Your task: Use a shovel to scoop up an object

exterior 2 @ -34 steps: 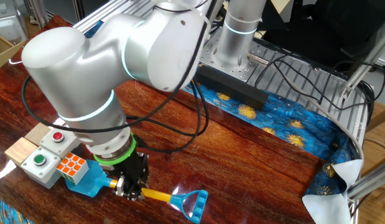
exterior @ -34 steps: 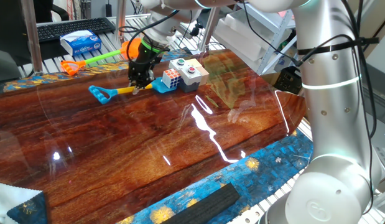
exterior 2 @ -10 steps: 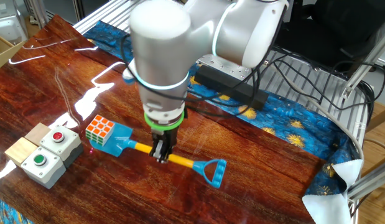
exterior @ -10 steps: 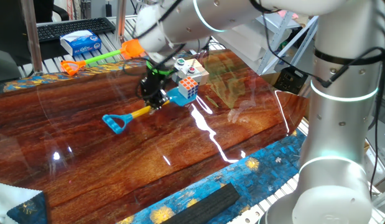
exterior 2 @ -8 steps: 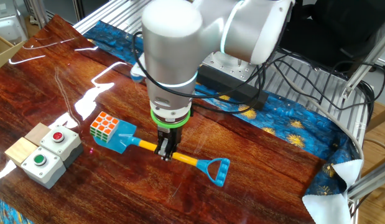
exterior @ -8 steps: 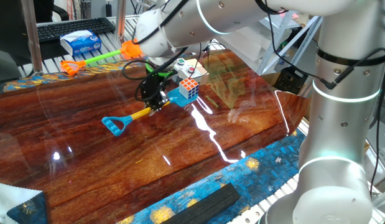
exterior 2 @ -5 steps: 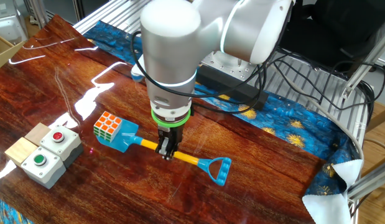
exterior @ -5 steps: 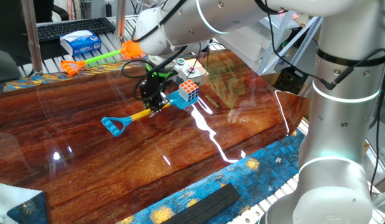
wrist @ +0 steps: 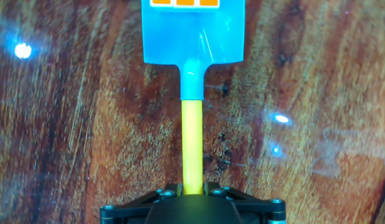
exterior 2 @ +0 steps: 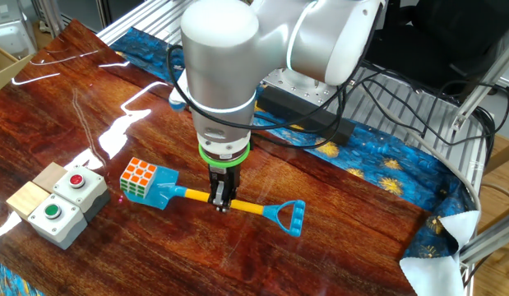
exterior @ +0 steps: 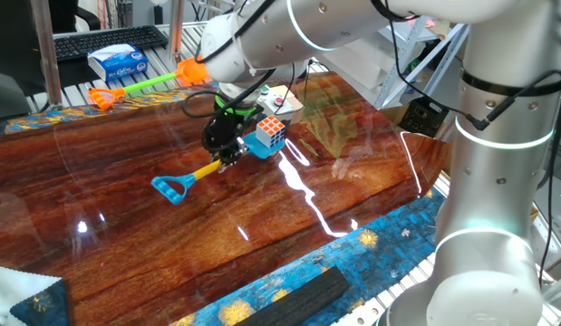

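Observation:
My gripper (exterior 2: pixel 221 201) is shut on the yellow shaft of the shovel (exterior 2: pixel 250 209) and holds it above the wooden table (exterior 2: pixel 344 238). In one fixed view the gripper (exterior: pixel 224 154) grips mid-shaft, the blue D handle (exterior: pixel 170 187) hangs low to the left and the blade (exterior: pixel 258 145) is raised. The Rubik's cube (exterior 2: pixel 139 177) sits on the light-blue blade (exterior 2: pixel 165 196); it also shows in both fixed views (exterior: pixel 272 130). In the hand view the shaft (wrist: pixel 192 146) runs up from my gripper (wrist: pixel 193 188) to the blade (wrist: pixel 192 37), with the cube's orange face (wrist: pixel 183 3) at the top edge.
A light-grey box with a red button (exterior 2: pixel 73 182) and a green-button box (exterior 2: pixel 50 215) stand at the left. An orange-bladed, green-shafted toy shovel (exterior: pixel 144 86) and a tissue pack (exterior: pixel 117 62) lie at the back. A black bar (exterior: pixel 298 297) lies on the blue cloth.
The shovel has lifted off the table with the cube on its blade, moved away from the button boxes and turned; in the last half second the blade end swung a little.

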{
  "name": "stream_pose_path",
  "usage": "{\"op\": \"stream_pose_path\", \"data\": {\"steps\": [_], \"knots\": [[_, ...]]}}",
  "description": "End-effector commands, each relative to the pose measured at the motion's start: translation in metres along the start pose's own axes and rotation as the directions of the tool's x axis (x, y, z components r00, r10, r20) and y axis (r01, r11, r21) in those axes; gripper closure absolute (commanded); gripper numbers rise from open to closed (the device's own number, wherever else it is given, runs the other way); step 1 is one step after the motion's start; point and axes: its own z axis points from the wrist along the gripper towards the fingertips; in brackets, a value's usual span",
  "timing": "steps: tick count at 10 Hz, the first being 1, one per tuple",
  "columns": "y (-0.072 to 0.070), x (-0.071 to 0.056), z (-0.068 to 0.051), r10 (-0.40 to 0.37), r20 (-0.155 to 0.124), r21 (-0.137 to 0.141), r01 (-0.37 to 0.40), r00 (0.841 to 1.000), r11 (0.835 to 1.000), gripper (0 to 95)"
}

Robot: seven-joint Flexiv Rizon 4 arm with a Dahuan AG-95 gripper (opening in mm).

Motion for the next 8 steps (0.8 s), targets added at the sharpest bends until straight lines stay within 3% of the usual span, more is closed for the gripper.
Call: {"op": "stream_pose_path", "data": {"steps": [1,2,4,6,8], "knots": [[0.0007,0.0000,0.0003,0.040,0.006,0.016,-0.040,0.999,0.999,95.0],[0.0007,0.0000,0.0003,0.116,0.020,0.013,-0.117,0.993,0.993,95.0],[0.0007,0.0000,0.0003,0.130,0.020,0.022,-0.130,0.991,0.991,95.0],[0.0007,0.0000,0.0003,0.196,0.014,0.021,-0.196,0.981,0.980,95.0],[0.0007,0.0000,0.0003,0.196,0.015,0.032,-0.196,0.980,0.980,95.0]]}}
